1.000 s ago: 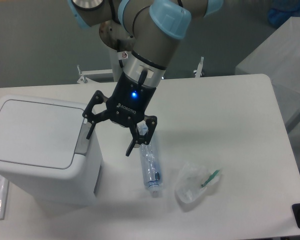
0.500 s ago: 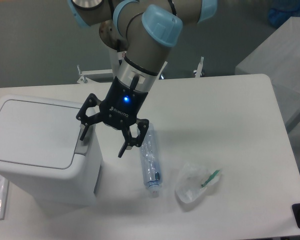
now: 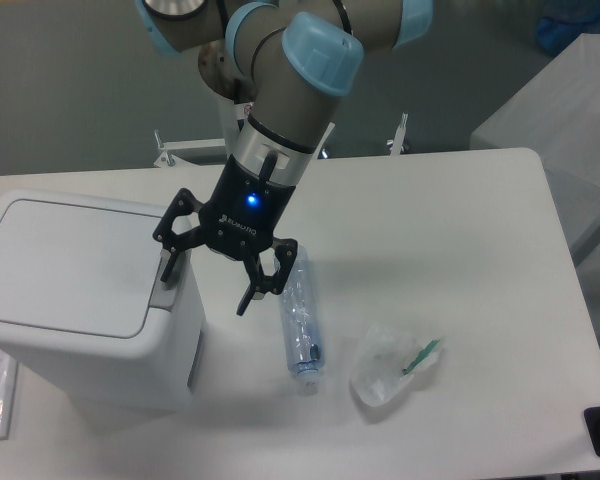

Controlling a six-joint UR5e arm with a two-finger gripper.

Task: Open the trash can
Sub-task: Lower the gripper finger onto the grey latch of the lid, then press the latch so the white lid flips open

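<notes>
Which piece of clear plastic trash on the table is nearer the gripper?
The clear bottle, lying just beside the open gripper; the crumpled bag lies farther right.

Spread pincer [image 3: 204,290] hangs beside the lidded trash can [image 3: 85,300], bottle [image 3: 301,326] nearby.

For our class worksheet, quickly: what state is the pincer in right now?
Pincer: open, holding nothing, by the trash can tab.

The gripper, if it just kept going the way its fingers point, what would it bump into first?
Probably the trash can: the gripper points down-left with one finger near the grey push tab. Depth is unclear from one view.
</notes>
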